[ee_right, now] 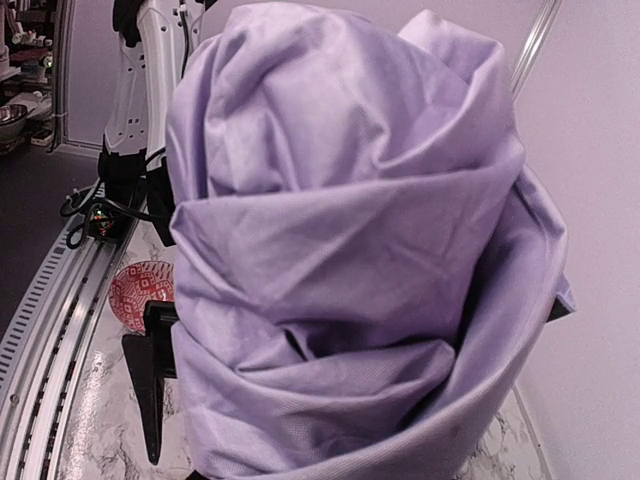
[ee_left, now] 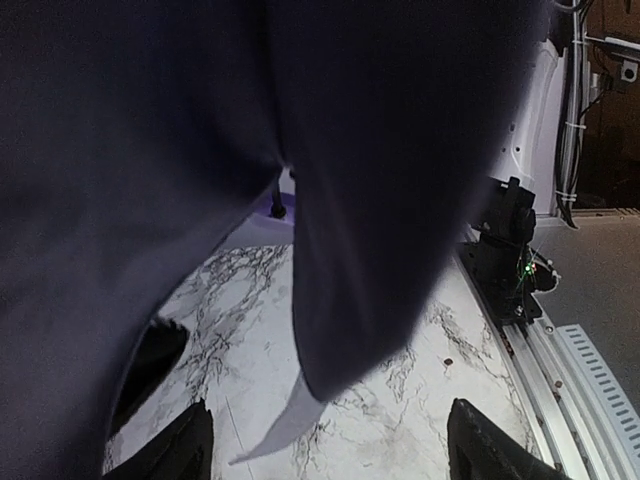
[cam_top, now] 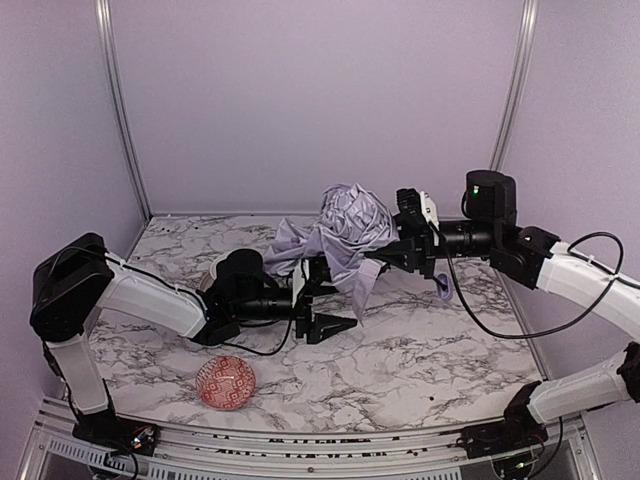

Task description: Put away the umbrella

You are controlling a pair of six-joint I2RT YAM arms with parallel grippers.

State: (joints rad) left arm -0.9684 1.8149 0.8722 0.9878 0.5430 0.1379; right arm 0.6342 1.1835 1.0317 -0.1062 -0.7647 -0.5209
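Umbrella (cam_top: 350,225) hangs bunched above the counter (cam_top: 430,350) between the arms, draped over the left gripper (ee_left: 330,455), whose jaws gape released. The right gripper (cam_top: 410,240) has its jaws clenched on the fabric. Loose cloth may snag the spread left jaws or slide off; no writing is readable.

Top view: high at near edge, looking down on table (cam_top: 420,350). Wrist views: close, umbrella (ee_right: 350,260) fabric filling both.

Lavender umbrella (cam_top: 345,232), bunched (wrinkly), held aloft
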